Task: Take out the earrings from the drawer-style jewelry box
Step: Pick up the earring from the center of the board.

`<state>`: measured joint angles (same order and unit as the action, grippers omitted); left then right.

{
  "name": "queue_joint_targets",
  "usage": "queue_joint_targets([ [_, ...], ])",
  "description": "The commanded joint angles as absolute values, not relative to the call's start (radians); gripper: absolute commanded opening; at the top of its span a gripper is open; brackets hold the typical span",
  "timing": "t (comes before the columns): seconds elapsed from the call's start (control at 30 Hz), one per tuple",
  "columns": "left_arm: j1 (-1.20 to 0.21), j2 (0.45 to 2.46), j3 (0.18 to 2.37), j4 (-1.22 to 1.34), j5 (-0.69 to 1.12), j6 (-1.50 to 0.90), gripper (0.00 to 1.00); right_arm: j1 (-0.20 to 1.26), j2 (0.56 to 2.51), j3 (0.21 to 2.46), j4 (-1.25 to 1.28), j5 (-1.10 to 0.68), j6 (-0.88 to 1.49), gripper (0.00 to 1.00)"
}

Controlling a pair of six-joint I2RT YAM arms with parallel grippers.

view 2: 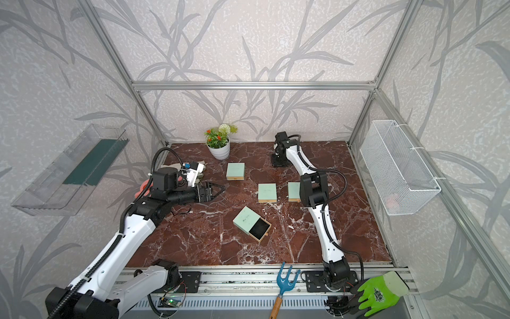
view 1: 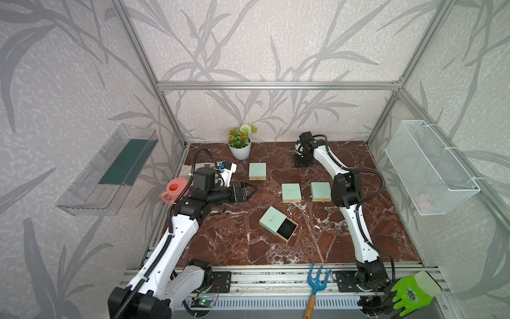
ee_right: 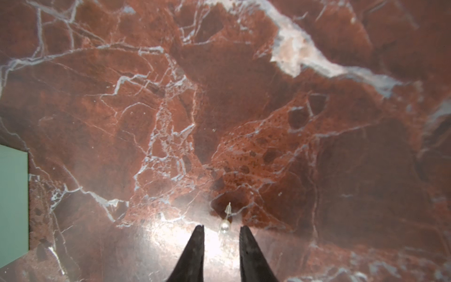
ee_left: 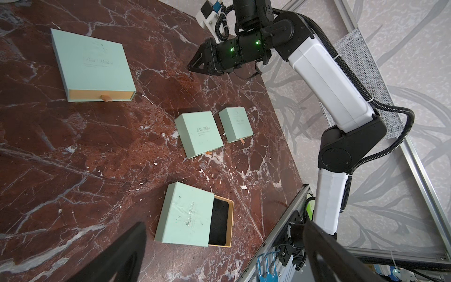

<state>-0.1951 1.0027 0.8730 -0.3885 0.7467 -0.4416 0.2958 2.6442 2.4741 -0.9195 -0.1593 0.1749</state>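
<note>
Seeing right gripper (ee_right: 221,227) barely parted, clutching nothing, straddling the pearl earring (ee_right: 225,225) on the marble table (ee_right: 219,97); might squirt it rolling away with an off-centre pinch.

White arms (view 1: 178,237), blk joints (view 1: 345,190), ribbed cables (ee_left: 410,117)
</note>
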Motion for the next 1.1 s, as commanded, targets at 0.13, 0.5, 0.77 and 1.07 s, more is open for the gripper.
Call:
queue_joint_targets([
  [0.13, -0.192, 0.979, 0.859, -0.375, 0.762, -0.438, 0.99, 0.302, 2.653, 2.477, -0.955, -0.128, 0.178, 0.27],
  [0.5, -0.194, 0.977, 0.857, -0.373, 0.764, -0.439, 0.99, 0.304, 2.684, 2.502, -0.969, -0.129, 0.180, 0.26],
  [0.77, -0.194, 0.979, 0.856, -0.372, 0.765, -0.442, 0.99, 0.304, 2.705, 2.524, -0.973, -0.124, 0.184, 0.24],
  [1.07, -0.193, 0.980, 0.856, -0.372, 0.765, -0.440, 0.99, 0.304, 2.715, 2.531, -0.973, -0.109, 0.186, 0.22],
])
